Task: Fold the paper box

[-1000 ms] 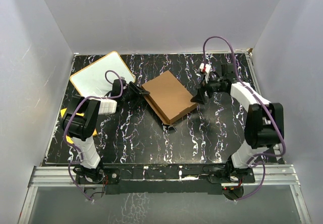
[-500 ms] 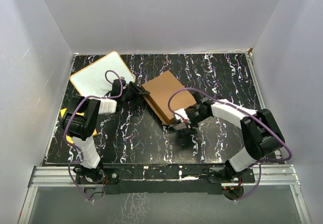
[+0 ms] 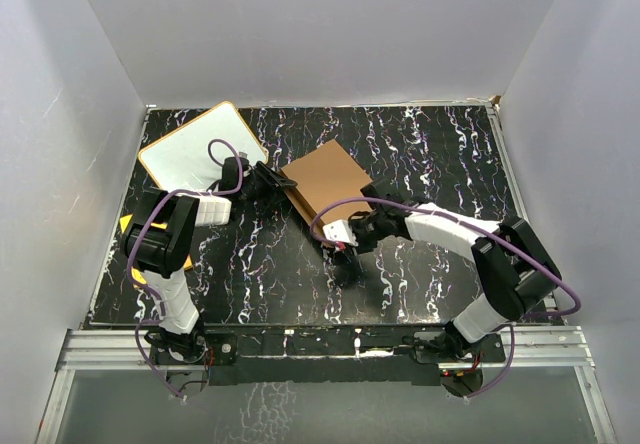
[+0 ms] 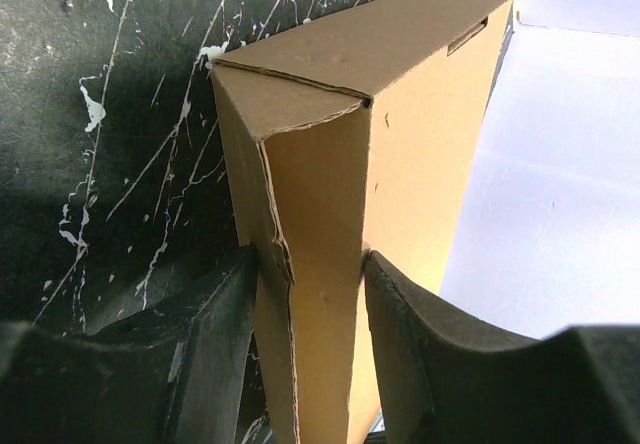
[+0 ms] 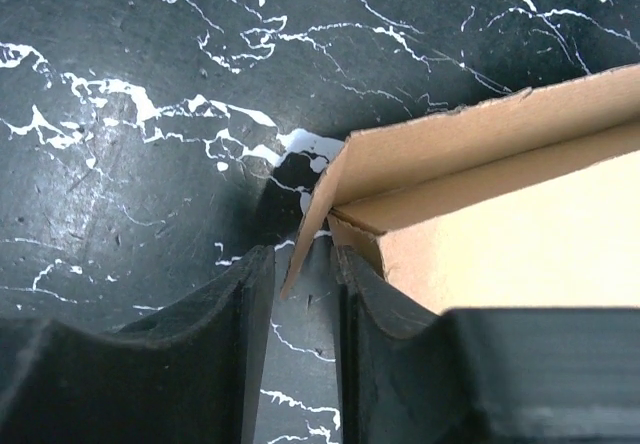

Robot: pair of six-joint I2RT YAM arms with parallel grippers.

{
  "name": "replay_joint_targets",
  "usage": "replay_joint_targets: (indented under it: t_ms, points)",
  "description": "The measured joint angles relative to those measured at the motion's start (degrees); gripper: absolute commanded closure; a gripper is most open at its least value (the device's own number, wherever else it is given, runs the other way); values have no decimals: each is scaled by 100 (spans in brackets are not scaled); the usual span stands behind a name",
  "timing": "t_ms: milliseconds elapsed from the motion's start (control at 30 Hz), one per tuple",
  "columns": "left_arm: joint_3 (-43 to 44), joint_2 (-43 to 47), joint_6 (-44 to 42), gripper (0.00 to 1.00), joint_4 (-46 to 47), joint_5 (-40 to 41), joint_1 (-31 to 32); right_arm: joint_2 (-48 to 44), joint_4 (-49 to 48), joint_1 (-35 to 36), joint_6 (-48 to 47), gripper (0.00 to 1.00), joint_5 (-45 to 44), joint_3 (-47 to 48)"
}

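Observation:
The paper box (image 3: 325, 186) is a shallow brown cardboard box, lying with one long side still open on the black marbled table. At the box's left end my left gripper (image 3: 275, 182) is shut on it. The left wrist view shows that end of the box (image 4: 330, 174) pressed between both pads (image 4: 215, 334). My right gripper (image 3: 345, 249) is at the box's near corner, low over the table. In the right wrist view its jaws (image 5: 300, 264) stand narrowly apart. The tip of a loose corner flap (image 5: 315, 214) reaches into the gap between them and is not pinched.
A white board with an orange rim (image 3: 195, 144) lies at the back left, just behind my left gripper, and shows as white board (image 4: 560, 164) beside the box. A yellow sheet (image 3: 127, 226) peeks out under the left arm. White walls enclose the table.
My right arm has swung from the box's far right side round to its near corner, and its jaws have narrowed around the flap tip. The left gripper has kept its hold.

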State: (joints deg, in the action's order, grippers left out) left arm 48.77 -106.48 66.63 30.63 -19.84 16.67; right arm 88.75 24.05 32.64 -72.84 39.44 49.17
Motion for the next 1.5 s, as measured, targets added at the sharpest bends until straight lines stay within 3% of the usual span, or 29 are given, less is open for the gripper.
replay_joint_targets:
  t_ms: [200, 400, 600, 1500]
  points:
    - [0, 0, -2, 56, 0, -2, 0, 0, -33, 225, 98, 75, -96, 0]
    - [0, -2, -13, 56, -2, -4, 0, 24, -44, 417, 170, 92, -262, 55]
    - [0, -11, -63, 57, 17, -7, -7, 170, -2, 706, 247, 92, -632, 367]
    - [13, -114, -153, 58, 297, 39, -72, 1685, 1867, 1471, 205, 91, -1032, 2632]
